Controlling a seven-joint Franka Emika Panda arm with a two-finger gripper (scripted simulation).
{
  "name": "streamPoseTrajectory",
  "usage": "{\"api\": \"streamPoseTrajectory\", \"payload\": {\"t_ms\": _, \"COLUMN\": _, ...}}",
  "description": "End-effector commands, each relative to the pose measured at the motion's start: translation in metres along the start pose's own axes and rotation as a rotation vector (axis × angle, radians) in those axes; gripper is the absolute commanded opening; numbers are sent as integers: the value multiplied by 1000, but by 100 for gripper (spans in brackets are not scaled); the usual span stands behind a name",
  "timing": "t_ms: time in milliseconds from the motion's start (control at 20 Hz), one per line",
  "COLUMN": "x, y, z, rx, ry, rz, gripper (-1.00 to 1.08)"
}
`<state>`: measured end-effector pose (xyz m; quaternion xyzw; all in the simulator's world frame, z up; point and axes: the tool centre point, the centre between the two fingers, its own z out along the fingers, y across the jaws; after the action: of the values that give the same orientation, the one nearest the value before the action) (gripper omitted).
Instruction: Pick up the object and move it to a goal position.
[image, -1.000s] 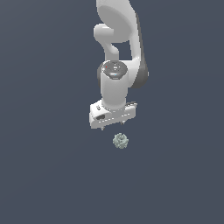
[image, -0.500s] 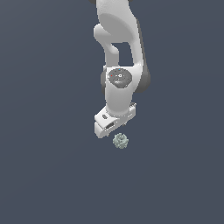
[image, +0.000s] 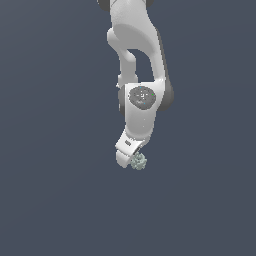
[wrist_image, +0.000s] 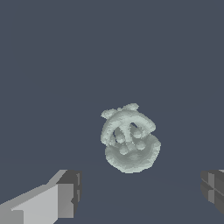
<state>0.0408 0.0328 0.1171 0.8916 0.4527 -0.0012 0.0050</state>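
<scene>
Nothing other than the arm and the object appears on the plain dark grey-blue surface (image: 55, 200); no obstruction lies between the gripper (wrist_image: 140, 197) and its target.

The object (wrist_image: 130, 140) is a small, pale grey-green, knobbly clump, roughly ball-shaped, resting on the surface. In the wrist view it sits ahead of the gripper, between the lines of the two fingertips and slightly nearer the one that shows more fully (wrist_image: 65, 194). Neither fingertip touches it. The jaws stand wide apart, wider than the object, with nothing held.

In the exterior view the white arm (image: 142, 107) hangs down with the gripper (image: 126, 159) tilted, and the object (image: 138, 161) shows just beside the lower end of the gripper, on the exterior view's right of it.

Limits of observation: the exterior view hides the fingers behind the gripper body, and part of the object is covered by it; whether they touch there cannot be told. In the wrist view both fingers are cut off by the frame, one showing only a dark corner (wrist_image: 213, 188).
</scene>
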Motion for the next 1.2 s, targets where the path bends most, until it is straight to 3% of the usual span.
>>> {"api": "streamPoseTrajectory", "payload": {"t_ms": 0, "x": 4, "y": 0, "z": 4, "rx": 2, "ry": 1, "rz": -70, "gripper": 100}}
{"api": "streamPoseTrajectory", "payload": {"t_ms": 500, "x": 14, "y": -1, "z": 12, "rx": 6, "ry": 7, "rz": -238, "gripper": 100}}
{"api": "streamPoseTrajectory", "payload": {"t_ms": 1150, "x": 15, "y": -1, "z": 29, "rx": 7, "ry": 7, "rz": -262, "gripper": 100}}
